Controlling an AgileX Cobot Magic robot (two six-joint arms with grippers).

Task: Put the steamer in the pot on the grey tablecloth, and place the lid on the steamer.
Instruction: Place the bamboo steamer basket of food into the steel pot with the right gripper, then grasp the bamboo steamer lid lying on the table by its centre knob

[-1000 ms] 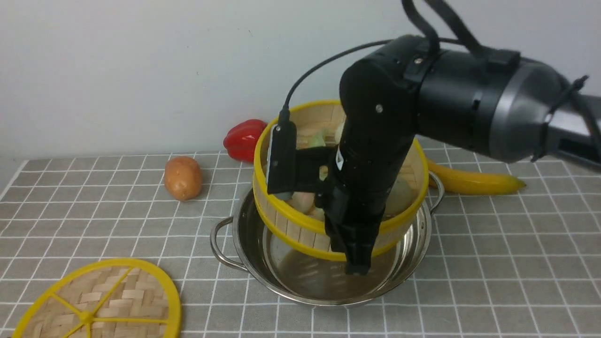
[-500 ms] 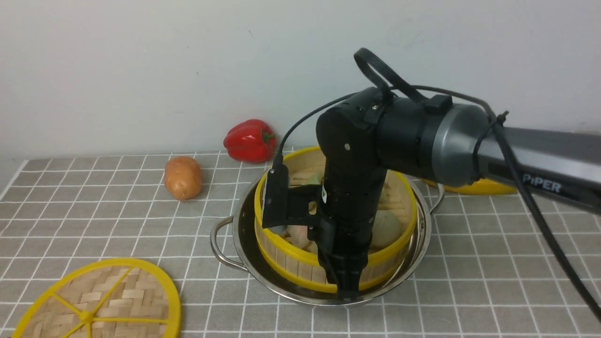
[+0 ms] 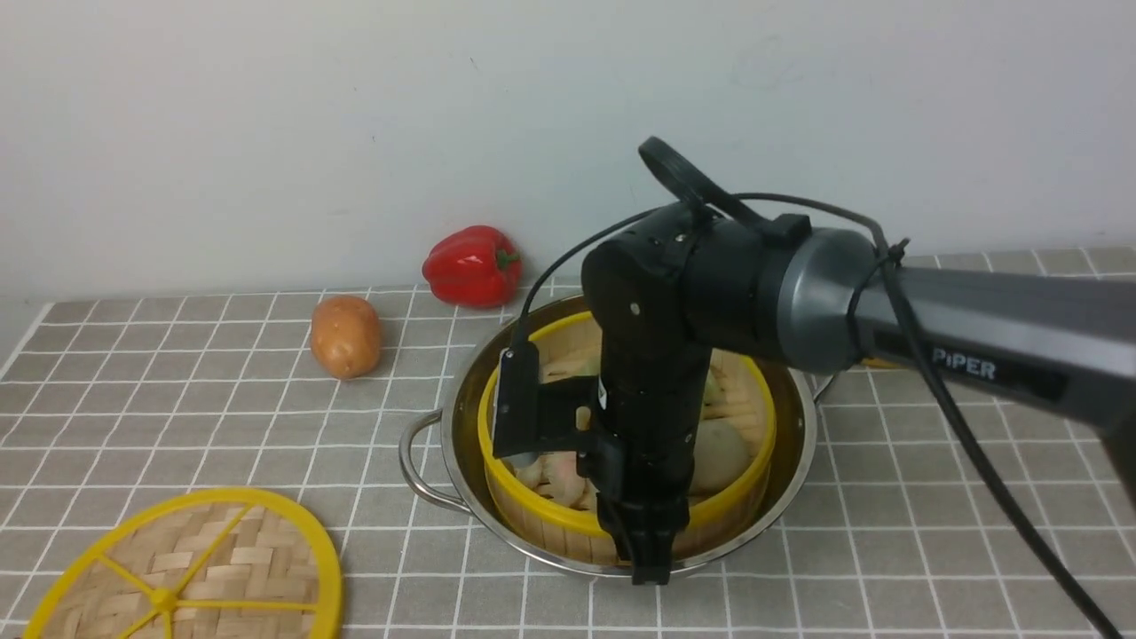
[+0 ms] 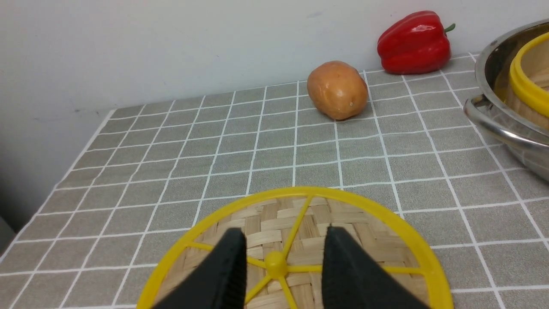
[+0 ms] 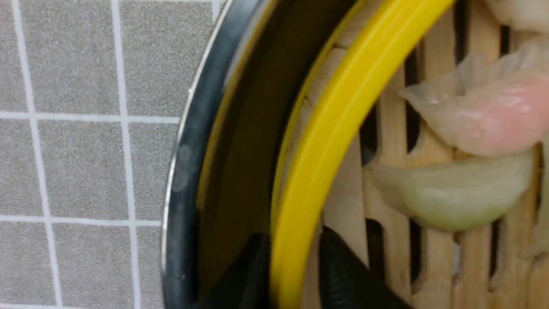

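The right claw point(image 3: 650, 568) points straight down at the near side of the steamer point(image 3: 541, 524). Its two fingers point(image 5: 339, 274) straddle the steamer's yellow rim, one on the outside between the rim and the pot's wall, the other inside over the slatted floor. Both fingers lie close against the rim. Whether they are pinching it or are slightly loose, I cannot tell.

The steamer sits low inside the pot point(image 3: 457, 444), ringed by the pot's steel wall, with a dark gap between the two on the claw's outer side. Pale dumplings point(image 5: 472, 116) lie on the slats just inward of the inner finger. The pot stands on the grey tablecloth point(image 3: 222, 399), and one of its looped handles sticks out to the left of the right claw.

The left claw point(image 4: 284, 231) is released, its fingers spread with nothing held. It is held short of the lid point(image 4: 356, 223), pointing nearly level towards it, with the lid's yellow centre knob showing in the gap between the fingers and touching neither. The lid lies flat on the tablecloth, well to the left of the right claw and apart from the pot.

Beyond the left claw, farther along the cloth, rests a potato point(image 4: 338, 89). A red pepper point(image 4: 414, 42) stands past it against the wall.
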